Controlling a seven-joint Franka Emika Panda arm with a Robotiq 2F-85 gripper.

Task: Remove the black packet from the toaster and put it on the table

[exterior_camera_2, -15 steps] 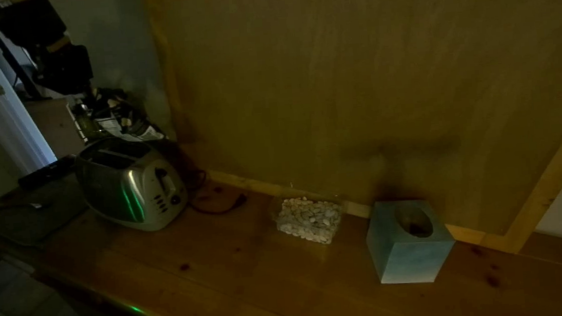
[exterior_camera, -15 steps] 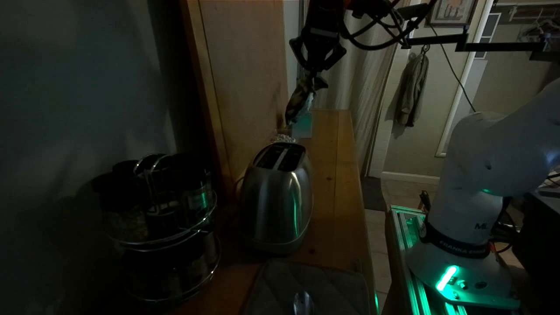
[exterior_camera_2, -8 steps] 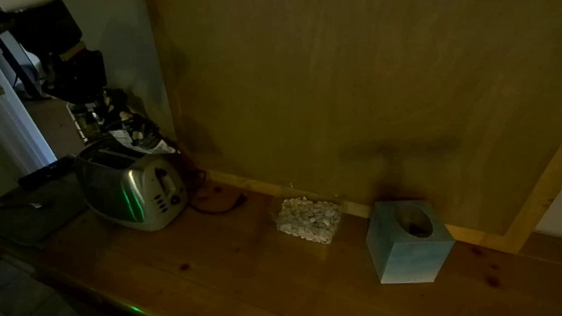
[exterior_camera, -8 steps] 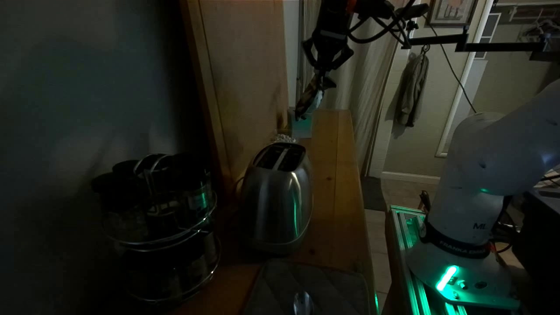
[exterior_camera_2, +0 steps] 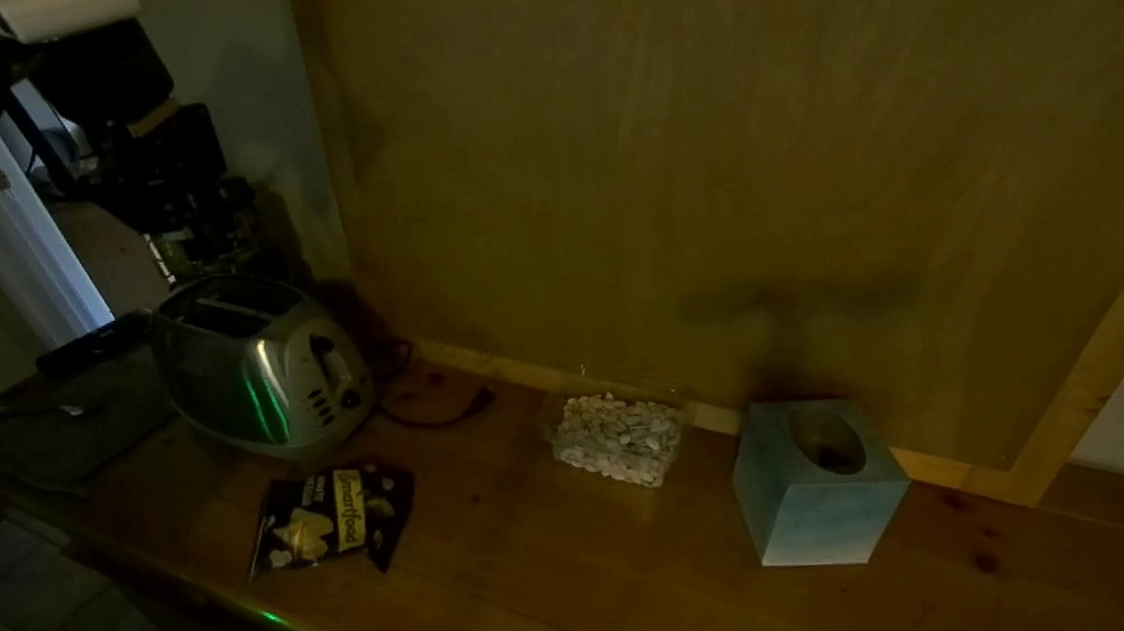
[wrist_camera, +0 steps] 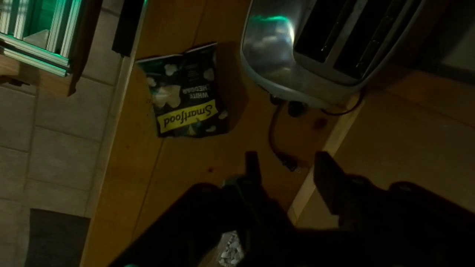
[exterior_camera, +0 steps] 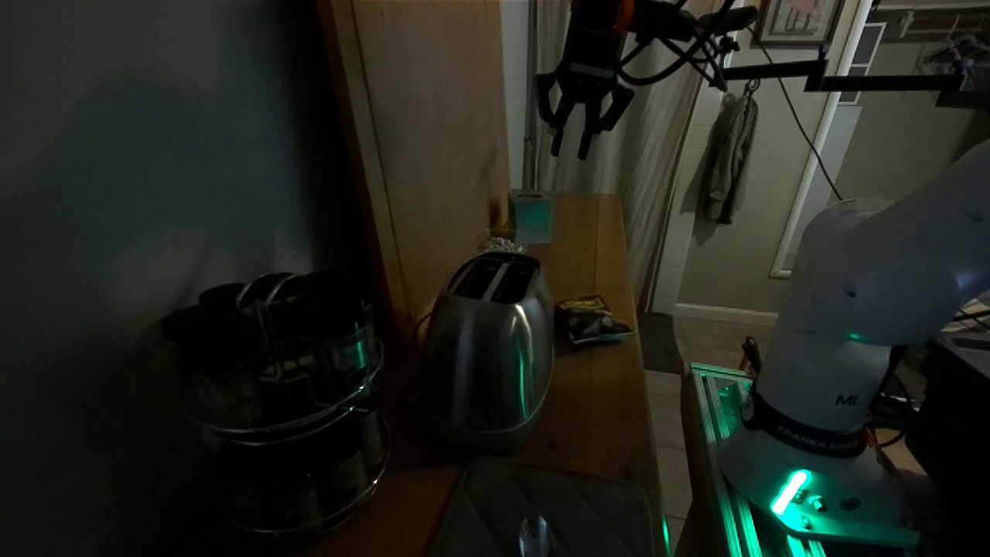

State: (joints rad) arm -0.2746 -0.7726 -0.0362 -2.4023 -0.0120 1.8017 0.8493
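At wrist-view ten o'clock, the black packet (wrist_camera: 187, 92) could slip off the surface (wrist_camera: 167, 167) if bumped by the spread-fingered end effector (wrist_camera: 286, 154).

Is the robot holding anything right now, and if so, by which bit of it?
Nothing is held. The end effector is open with nothing in its grip; the black packet lies apart from it on the table, beside the toaster.

Homelike interior, silver toaster (exterior_camera: 487, 363), long curtain (exterior_camera: 653, 147), hanging garment (exterior_camera: 731, 158), framed picture (exterior_camera: 800, 19)
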